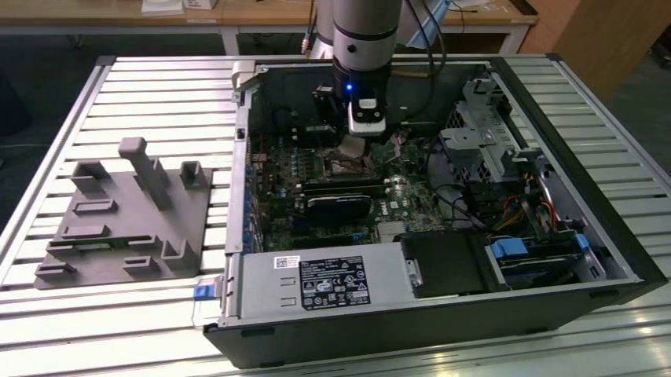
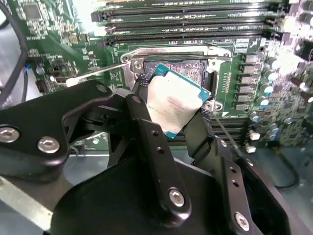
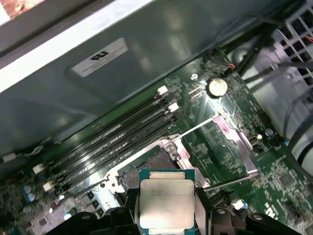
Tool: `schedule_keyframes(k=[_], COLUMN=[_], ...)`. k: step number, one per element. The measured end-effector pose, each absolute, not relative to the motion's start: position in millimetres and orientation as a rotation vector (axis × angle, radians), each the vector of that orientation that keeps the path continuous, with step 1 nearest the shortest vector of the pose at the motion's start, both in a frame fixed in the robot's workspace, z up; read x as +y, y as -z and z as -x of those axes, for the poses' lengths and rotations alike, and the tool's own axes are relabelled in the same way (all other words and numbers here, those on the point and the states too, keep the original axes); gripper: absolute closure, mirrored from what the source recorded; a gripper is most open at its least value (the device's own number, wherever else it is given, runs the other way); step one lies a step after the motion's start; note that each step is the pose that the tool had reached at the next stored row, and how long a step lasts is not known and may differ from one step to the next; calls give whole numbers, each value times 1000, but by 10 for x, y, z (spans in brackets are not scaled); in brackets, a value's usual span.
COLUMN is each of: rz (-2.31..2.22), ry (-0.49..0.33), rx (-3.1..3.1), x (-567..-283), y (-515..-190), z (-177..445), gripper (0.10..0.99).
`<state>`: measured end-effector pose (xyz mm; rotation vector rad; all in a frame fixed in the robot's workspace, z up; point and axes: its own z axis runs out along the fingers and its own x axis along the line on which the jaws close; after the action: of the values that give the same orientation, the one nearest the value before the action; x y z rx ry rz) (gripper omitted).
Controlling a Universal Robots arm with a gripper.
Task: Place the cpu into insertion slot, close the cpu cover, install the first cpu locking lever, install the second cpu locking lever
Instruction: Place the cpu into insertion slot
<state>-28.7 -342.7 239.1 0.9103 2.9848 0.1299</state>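
In the second wrist view, much of the insertion slot (image 2: pixel 188 66) is covered by the cpu (image 2: pixel 177 95). One cpu corner is hidden between the fingers (image 2: pixel 142 112) of the gripper (image 2: pixel 171 105). In the exterior view, the arm (image 1: pixel 362 31) is cut off by the picture's top edge. Beneath it, the slot and cpu are too small to be told apart.

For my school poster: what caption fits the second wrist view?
The pincer holds the cpu by its edges over the uncovered insertion slot on the green motherboard.
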Motion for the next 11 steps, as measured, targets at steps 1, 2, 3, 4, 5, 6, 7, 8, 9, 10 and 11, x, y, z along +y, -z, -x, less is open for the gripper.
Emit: schedule_keyframes(k=[1, 2, 3, 4, 5, 6, 7, 8, 9, 10, 11], rz=[-933, -956, -979, -1003, -1025, -1048, -1070, -1092, -1114, -1137, -1159], ry=[-130, -129, -129, -129, -128, -128, -128, -128, -127, -127, -127], rx=[2977, 2969, 2961, 2952, 2944, 2935, 2927, 2918, 2909, 2900, 2890], x=[-3427, -3427, -3427, -3427, -3427, -3427, -3427, -3427, -3427, -3427, -3427], y=[-2390, -2389, -2388, -2387, -2386, -2385, -2384, -2383, -2382, -2381, -2380], z=[287, 287, 287, 287, 287, 287, 287, 287, 287, 287, 287], gripper=[549, 549, 549, 549, 549, 549, 549, 549, 549, 549, 549])
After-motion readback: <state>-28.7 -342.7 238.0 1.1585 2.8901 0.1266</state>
